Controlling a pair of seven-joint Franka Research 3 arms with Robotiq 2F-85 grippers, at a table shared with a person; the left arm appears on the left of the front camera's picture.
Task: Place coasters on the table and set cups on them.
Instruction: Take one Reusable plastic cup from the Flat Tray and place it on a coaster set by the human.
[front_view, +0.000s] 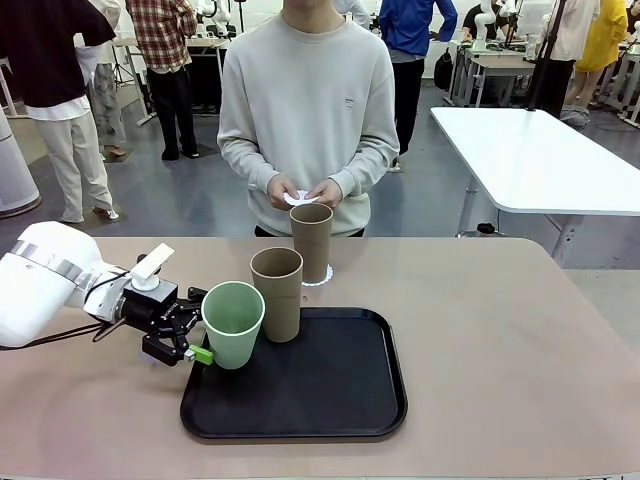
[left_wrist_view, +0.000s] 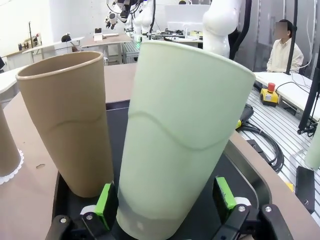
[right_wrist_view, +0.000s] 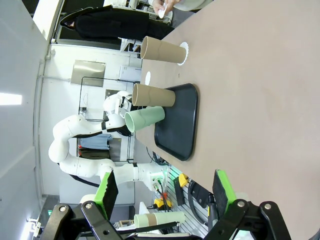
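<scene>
One tan cup (front_view: 311, 240) is already served: it stands upright on a lacy coaster (front_view: 322, 277) on the table (front_view: 480, 330), just past the far edge of the black tray (front_view: 340, 400). The mint cup (front_view: 233, 325) is the one to grasp now. It sits at the tray's left edge with the left gripper (front_view: 190, 328) straddling its base. From the left wrist view one green pad looks to be against the cup and the other just shy of it, so I judge the jaws open and not yet clamped. A second tan cup (front_view: 277, 293) stands close beside it on the tray.

Across the table a person holds the spare coasters (front_view: 298, 198) in both hands (front_view: 303, 192). The next move, I'd say, calls for a firm close, a straight lift clear of the tan neighbour, and a gentle set-down.

The right gripper (right_wrist_view: 165, 200) hangs spread wide with nothing in it. The beige tabletop is matte and mostly bare around the tray, with a white table (front_view: 540, 160) and other people beyond.
</scene>
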